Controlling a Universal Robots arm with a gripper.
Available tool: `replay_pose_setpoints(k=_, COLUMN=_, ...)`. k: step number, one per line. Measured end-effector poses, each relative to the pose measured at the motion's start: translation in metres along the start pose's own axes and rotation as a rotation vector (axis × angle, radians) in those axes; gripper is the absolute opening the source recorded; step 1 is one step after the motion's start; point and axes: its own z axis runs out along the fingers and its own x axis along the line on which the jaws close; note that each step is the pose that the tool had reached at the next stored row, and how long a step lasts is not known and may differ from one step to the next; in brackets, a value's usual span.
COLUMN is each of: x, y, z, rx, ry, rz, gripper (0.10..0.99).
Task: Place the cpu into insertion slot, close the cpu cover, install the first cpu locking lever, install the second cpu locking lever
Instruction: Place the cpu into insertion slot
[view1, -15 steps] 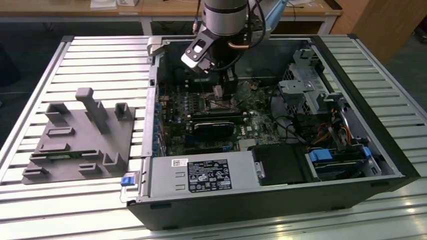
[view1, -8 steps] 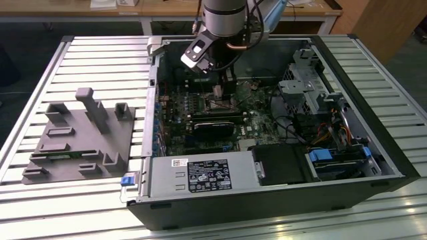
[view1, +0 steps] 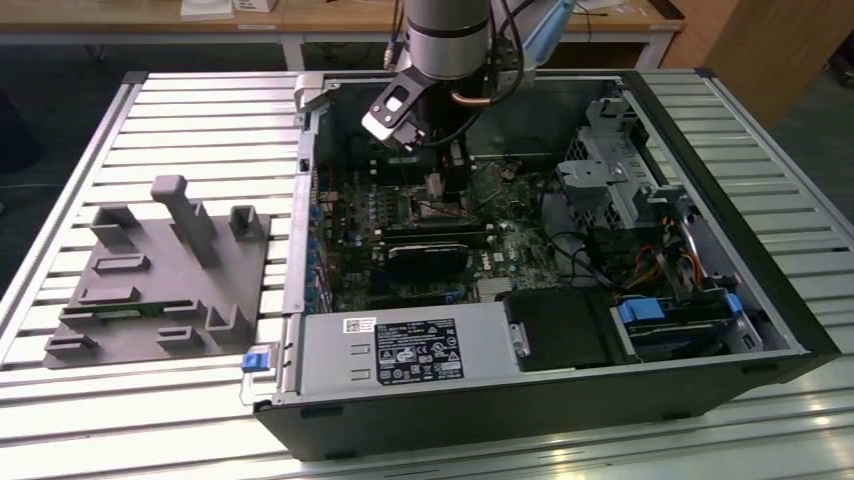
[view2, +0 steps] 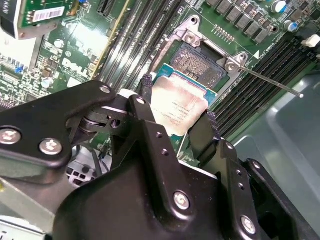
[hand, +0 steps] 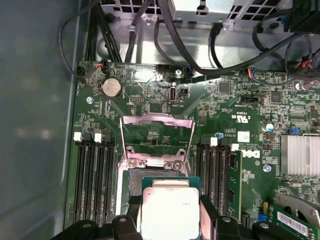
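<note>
Nearest in both wrist views, the cpu (view2: 180, 107) (hand: 170, 210) is gripped by the jaws, which are closed onto two of its opposite edges, one black finger (view2: 145, 97) (hand: 206, 207) pressed against each side. The chip is held with its silvery-tan top facing up, over the near edge of the insertion slot (view2: 200, 62) (hand: 131, 182). Whether it touches the slot cannot be told. The slot's dark centre is left partly uncovered beyond the chip.

Just past the slot, the cpu cover (hand: 157, 119) is seen in the first wrist view swung open on its hinge, with green board visible through its cut-out. In the second wrist view a thin metal lever rod (view2: 270, 81) is seen angled away from the slot's corner. Long black memory slots (hand: 95, 180) are ranged on both sides of the slot, and black cables (hand: 165, 30) are draped farther off.

In the exterior view, the arm (view1: 447, 35) is lowered into an open computer case (view1: 534, 400), which is laid on a slatted table (view1: 200, 110) beside a grey fixture (view1: 160, 280).
</note>
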Motion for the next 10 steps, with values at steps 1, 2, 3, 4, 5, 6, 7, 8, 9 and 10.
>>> replay_pose_setpoints(k=1, x=0.0002, y=0.0, z=0.0009, rx=0.0, ry=-0.0001, rz=0.001, gripper=0.541)
replay_pose_setpoints(k=2, x=0.0004, y=-0.0001, z=0.0018, rx=0.0, ry=-0.0002, rz=0.002, gripper=0.541)
replay_pose_setpoints(k=3, x=0.0005, y=-0.0002, z=0.0026, rx=0.0, ry=-0.0003, rz=0.003, gripper=0.541)
replay_pose_setpoints(k=4, x=0.0006, y=-0.0003, z=0.0034, rx=0.0, ry=-0.0004, rz=0.004, gripper=0.541)
replay_pose_setpoints(k=5, x=0.0006, y=-0.0003, z=0.0042, rx=0.0, ry=-0.0004, rz=0.006, gripper=0.541)
replay_pose_setpoints(k=6, x=0.0007, y=-0.0004, z=0.0049, rx=0.0, ry=-0.0007, rz=0.007, gripper=0.541)
replay_pose_setpoints(k=7, x=0.0008, y=-0.0005, z=0.0056, rx=0.0, ry=-0.0009, rz=0.008, gripper=0.541)
replay_pose_setpoints(k=8, x=0.0009, y=-0.0005, z=0.0064, rx=0.0, ry=-0.0011, rz=0.01, gripper=0.541)
replay_pose_setpoints(k=9, x=0.0011, y=-0.0006, z=0.0071, rx=0.0, ry=-0.0013, rz=0.011, gripper=0.541)
replay_pose_setpoints(k=10, x=0.0013, y=-0.0006, z=0.0077, rx=0.0, ry=-0.0014, rz=0.012, gripper=0.541)
